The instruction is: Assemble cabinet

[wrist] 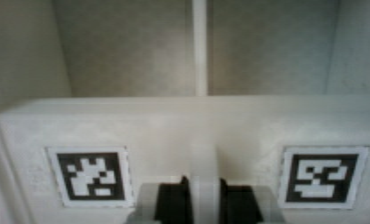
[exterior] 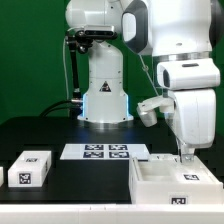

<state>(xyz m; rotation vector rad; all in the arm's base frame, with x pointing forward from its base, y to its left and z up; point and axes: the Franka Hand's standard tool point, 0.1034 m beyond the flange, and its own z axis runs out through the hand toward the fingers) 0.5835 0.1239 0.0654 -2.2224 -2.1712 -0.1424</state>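
Observation:
The cabinet body [exterior: 160,182], a large white open box with tags, sits on the black table at the exterior view's lower right. My gripper [exterior: 185,152] reaches straight down onto the tagged door over its right half. In the wrist view the cabinet's white face [wrist: 200,120] fills the picture, with a tag [wrist: 89,176] on one side of the fingers and a tag [wrist: 322,175] on the other. My gripper [wrist: 198,200] has its two dark fingers close together, with the door's thin white handle between them. A smaller white tagged block [exterior: 30,168] lies at the exterior view's lower left.
The marker board [exterior: 105,151] lies flat on the table between the small block and the cabinet body. The arm's white base [exterior: 103,95] stands behind it. Cables hang beside the base at the exterior view's left.

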